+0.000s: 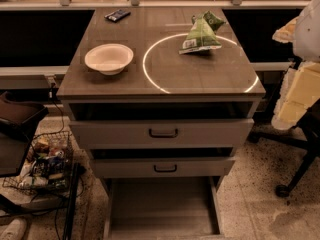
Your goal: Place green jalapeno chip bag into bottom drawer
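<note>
The green jalapeno chip bag (200, 34) lies on the cabinet top (120, 86), at the back right, inside a bright ring of light. It is light green with a white label patch and a darker green end pointing to the rear. The bottom drawer (162, 209) is pulled out at floor level, and its flat grey-brown floor is bare. My open right gripper is in view at the right edge, and nothing touches the bag.
A white bowl (109, 58) sits front left on the top, and a small dark packet (117, 15) back left. Two upper drawers with black handles (163, 133) stand slightly out above the bottom drawer. A wire basket (42, 164) is on the left. An office chair (295, 134) is on the right.
</note>
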Tool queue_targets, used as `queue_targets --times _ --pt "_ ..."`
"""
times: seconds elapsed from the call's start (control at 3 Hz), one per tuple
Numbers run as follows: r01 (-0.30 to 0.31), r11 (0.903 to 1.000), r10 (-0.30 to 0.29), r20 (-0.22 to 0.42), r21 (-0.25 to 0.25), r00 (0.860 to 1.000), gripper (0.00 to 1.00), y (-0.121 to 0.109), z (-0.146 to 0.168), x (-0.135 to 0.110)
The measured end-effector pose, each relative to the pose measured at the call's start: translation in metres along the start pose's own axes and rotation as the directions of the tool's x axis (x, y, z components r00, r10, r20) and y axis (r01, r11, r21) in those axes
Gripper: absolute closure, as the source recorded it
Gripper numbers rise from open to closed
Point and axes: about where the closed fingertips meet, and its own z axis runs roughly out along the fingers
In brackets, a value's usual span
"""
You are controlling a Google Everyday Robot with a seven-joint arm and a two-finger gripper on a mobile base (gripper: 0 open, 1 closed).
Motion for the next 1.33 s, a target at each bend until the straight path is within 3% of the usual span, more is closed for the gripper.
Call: queue_targets --times 0.33,0.67,1.0,1.33 --pt "0.000 1.0000 0.000 0.000 0.001 1.000 0.00 0.000 0.000 0.000" --pt "-0.069 0.9957 0.068 0.020 0.063 0.997 0.00 -0.022 0.000 0.000" --pt "-0.228 0.9606 0.212 0.115 0.158 0.971 0.00 -0.073 0.001 0.002" --pt "-0.443 0.8642 0.381 0.265 0.238 0.886 0.00 -0.129 -0.003 0.010"
